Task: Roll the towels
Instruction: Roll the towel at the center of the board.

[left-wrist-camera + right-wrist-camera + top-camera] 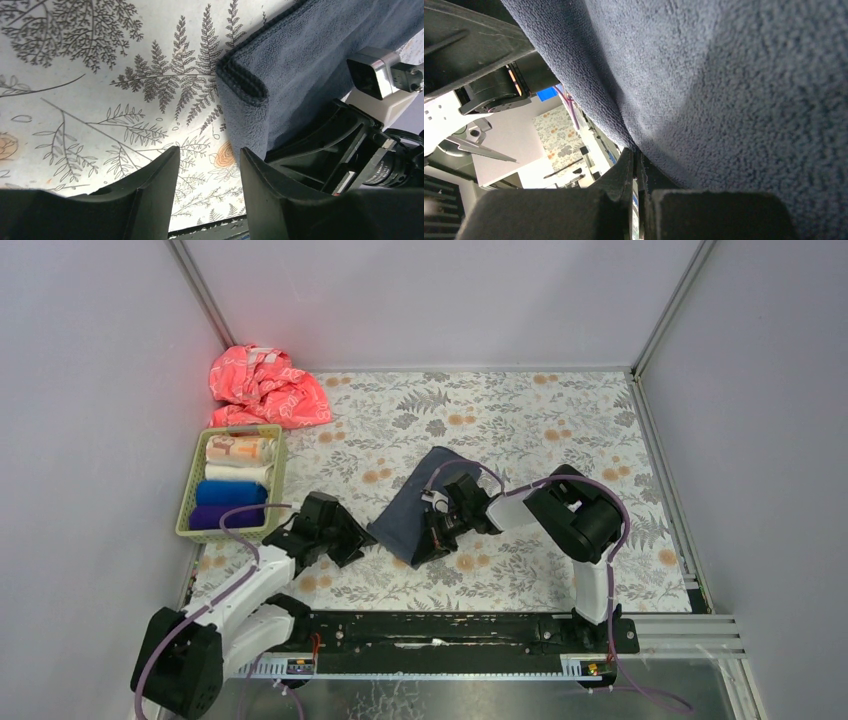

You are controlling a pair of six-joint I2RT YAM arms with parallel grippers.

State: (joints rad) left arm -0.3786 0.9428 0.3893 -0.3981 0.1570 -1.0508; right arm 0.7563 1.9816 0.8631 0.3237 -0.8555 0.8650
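A dark grey-blue towel (408, 508) lies partly folded on the floral covering in the middle. My right gripper (438, 530) is at its near edge, shut, with the towel (724, 100) pinched at the tips of the right gripper (636, 159) and draped over it. My left gripper (352, 542) sits just left of the towel's near corner. In the left wrist view the left gripper (209, 165) is open with only the floral print between its fingers; the towel's hemmed corner (245, 82) lies just beyond the right finger (270, 185).
A green basket (186, 512) at the left holds rolled towels: cream printed (238, 449), white (240, 473), blue (230, 493), purple (214, 517). A crumpled pink-red cloth (265, 387) lies in the back left corner. Grey walls close in the floral surface (520, 420).
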